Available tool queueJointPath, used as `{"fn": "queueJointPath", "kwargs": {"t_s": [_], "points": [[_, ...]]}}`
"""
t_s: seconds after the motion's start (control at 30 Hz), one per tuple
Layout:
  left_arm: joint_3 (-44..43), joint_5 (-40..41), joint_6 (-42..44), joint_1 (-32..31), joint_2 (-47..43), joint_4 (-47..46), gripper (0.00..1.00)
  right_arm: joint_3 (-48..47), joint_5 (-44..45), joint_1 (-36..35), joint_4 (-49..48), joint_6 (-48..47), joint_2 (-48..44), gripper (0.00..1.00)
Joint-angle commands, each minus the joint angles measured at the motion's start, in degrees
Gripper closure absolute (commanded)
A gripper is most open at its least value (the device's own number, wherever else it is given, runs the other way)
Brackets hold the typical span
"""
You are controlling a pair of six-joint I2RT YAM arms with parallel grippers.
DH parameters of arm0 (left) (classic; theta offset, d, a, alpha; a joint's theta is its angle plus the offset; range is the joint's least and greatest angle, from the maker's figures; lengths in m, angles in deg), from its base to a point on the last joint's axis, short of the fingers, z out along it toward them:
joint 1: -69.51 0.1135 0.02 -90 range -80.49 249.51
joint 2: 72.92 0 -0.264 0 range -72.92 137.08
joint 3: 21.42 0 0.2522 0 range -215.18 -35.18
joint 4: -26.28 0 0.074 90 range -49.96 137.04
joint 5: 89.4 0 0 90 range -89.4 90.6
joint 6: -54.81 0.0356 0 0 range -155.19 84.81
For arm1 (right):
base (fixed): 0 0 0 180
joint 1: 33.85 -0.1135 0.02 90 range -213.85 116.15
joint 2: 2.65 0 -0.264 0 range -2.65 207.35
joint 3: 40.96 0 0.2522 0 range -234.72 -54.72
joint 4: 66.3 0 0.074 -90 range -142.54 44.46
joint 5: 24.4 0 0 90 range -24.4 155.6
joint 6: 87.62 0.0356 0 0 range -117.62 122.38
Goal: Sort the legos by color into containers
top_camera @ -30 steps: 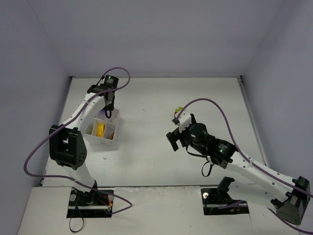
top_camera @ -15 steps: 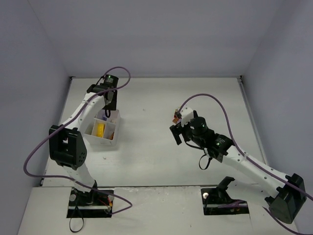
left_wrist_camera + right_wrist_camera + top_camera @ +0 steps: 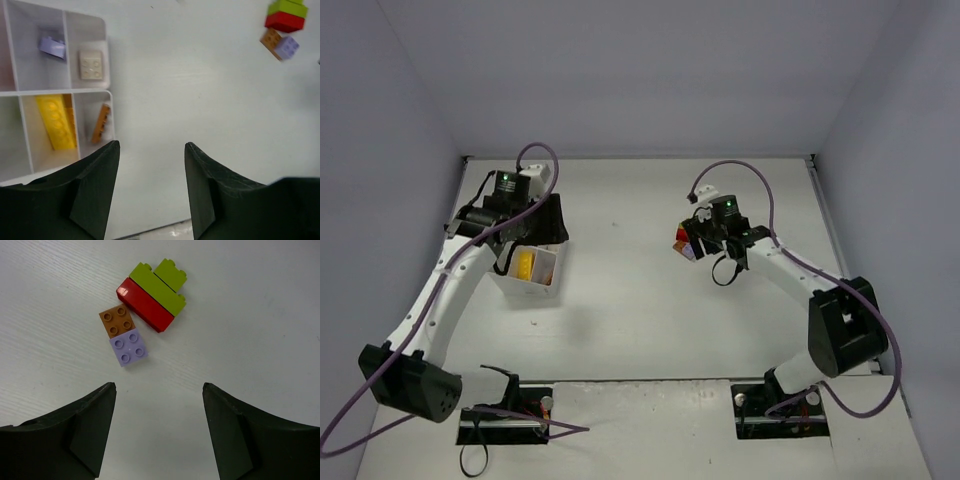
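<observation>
Now that the right hand (image 3: 159, 386), spread and empty, has been brought close to the mid-frame lilac brick (image 3: 128, 347), it can be picked next.

A white desk (image 3: 640, 300) forms the base of a plain enclosure, and its matte top shows a faint streaky grain in the close wrist views. Three bare walls rise around it: the back wall (image 3: 640, 70), the left wall (image 3: 370, 200) and the right wall (image 3: 905, 150), all pale with a lilac-grey cast. A thin dark seam (image 3: 640, 157) runs where the desk meets the back wall. The light is even and diffuse, casting only soft shadows.
</observation>
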Motion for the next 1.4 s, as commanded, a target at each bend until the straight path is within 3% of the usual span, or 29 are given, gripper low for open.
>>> {"fn": "queueJointPath", "kwargs": {"t_s": [0.0, 0.2, 0.57, 0.77, 0.8, 0.87, 0.9, 1.0, 1.37], "points": [[1.9, -10.0, -3.1, -0.5, -3.8, 0.8, 0.51, -4.9, -4.4, 1.0, -3.0, -4.0, 4.8, 0.33], [5.7, -12.8, -4.3, -0.6, -7.6, 1.1, 0.51, -9.2, -9.7, 1.0, -2.0, -5.4, 12.1, 0.40], [7.8, -12.0, -5.0, -0.6, -8.9, 1.3, 0.51, -13.7, -10.1, 1.1, -0.1, -8.1, 20.0, 0.45], [8.0, -13.0, -5.1, -0.6, -7.9, 0.6, 0.51, -13.9, -11.2, 1.1, 0.2, -8.1, 21.3, 0.58], [7.8, -13.1, -5.1, -0.6, -7.6, 0.7, 0.51, -13.7, -11.4, 1.1, 0.2, -8.2, 21.2, 0.67], [7.1, -13.2, -4.8, -0.6, -7.1, 0.9, 0.51, -13.8, -11.7, 1.1, 0.2, -8.4, 21.1, 0.77], [7.0, -13.3, -4.8, -0.6, -6.9, 1.1, 0.51, -13.8, -11.7, 1.1, 0.2, -8.4, 21.1, 0.89], [7.0, -14.2, -4.7, -0.6, -7.0, 0.7, 0.51, -14.2, -12.3, 0.9, 0.2, -7.7, 19.4, 1.00], [6.6, -27.3, -14.2, -1.4, -5.9, -11.0, 0.45, -12.6, -12.6, -14.3, -1.0, -7.4, 0.7, 1.00]]}}
